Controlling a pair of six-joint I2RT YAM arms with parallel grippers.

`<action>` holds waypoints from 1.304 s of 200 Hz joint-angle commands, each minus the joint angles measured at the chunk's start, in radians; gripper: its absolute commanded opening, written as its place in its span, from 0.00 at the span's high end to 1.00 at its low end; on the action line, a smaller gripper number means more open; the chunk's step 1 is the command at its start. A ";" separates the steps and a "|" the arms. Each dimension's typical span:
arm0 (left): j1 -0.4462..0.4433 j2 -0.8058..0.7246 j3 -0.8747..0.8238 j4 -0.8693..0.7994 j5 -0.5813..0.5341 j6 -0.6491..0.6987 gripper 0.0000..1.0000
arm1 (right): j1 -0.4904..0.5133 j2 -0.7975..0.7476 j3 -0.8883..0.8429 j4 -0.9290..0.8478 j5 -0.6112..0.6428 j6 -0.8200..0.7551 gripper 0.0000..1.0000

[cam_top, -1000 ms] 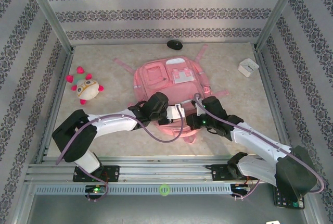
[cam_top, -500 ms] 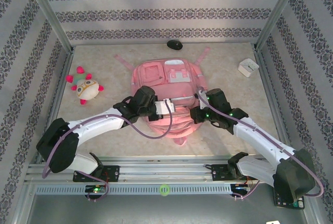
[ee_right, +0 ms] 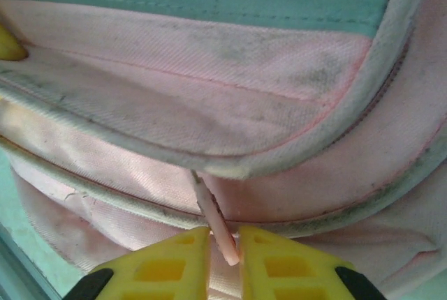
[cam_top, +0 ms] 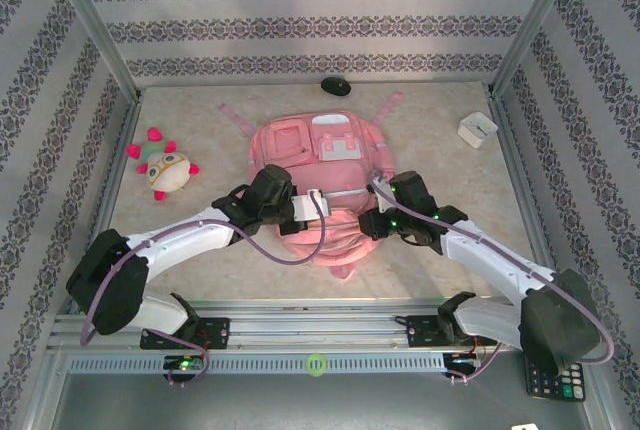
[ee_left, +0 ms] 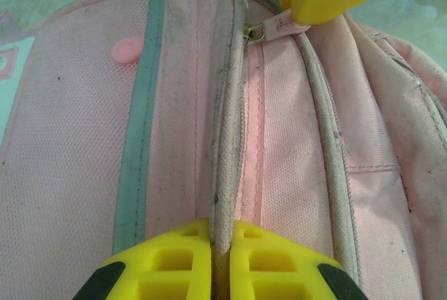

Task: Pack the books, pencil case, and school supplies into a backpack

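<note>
Lying mid-frame, the large pink fabric backpack (cam_top: 322,155) looks soft and floppy, best held by its trim: left gripper (ee_left: 221,234) pinches the piped seam (ee_left: 228,105); right gripper (ee_right: 225,238), jaws narrow, flanks the pink zipper pull (ee_right: 215,213) — grip unclear.

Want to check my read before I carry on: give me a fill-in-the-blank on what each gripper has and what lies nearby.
The left gripper is shut on a raised seam of the ____. Between the right gripper's fingers lies a zipper pull coloured ____. In the top view, the stuffed toy lies near the table's ____ edge.
Missing words: backpack; pink; left.
</note>
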 commanded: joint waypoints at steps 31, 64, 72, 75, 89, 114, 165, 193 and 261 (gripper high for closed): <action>0.004 -0.049 -0.024 0.004 0.081 -0.033 1.00 | 0.013 0.062 0.049 0.102 -0.042 -0.023 0.76; 0.004 -0.050 -0.025 0.010 0.078 -0.043 1.00 | 0.060 0.088 0.063 0.082 -0.041 -0.045 0.71; 0.004 -0.051 -0.025 0.010 0.078 -0.042 1.00 | 0.066 0.087 0.063 0.077 -0.026 -0.045 0.70; 0.004 -0.052 -0.024 0.011 0.078 -0.042 1.00 | 0.067 0.085 0.062 0.079 -0.020 -0.045 0.70; 0.004 -0.055 -0.025 0.013 0.082 -0.044 1.00 | 0.069 0.088 0.060 0.084 0.020 -0.037 0.70; 0.005 -0.063 -0.034 0.028 0.063 -0.055 1.00 | 0.073 0.099 0.079 0.044 0.101 -0.037 0.92; 0.076 -0.119 -0.048 -0.089 -0.028 -0.022 1.00 | -0.035 -0.069 -0.017 0.013 0.082 0.004 1.00; 0.120 -0.196 -0.069 -0.153 -0.039 0.003 0.99 | -0.065 -0.073 -0.013 0.008 0.001 0.013 1.00; -0.024 -0.164 0.029 -0.080 -0.001 -0.081 0.34 | -0.032 -0.005 0.009 0.058 -0.098 0.051 1.00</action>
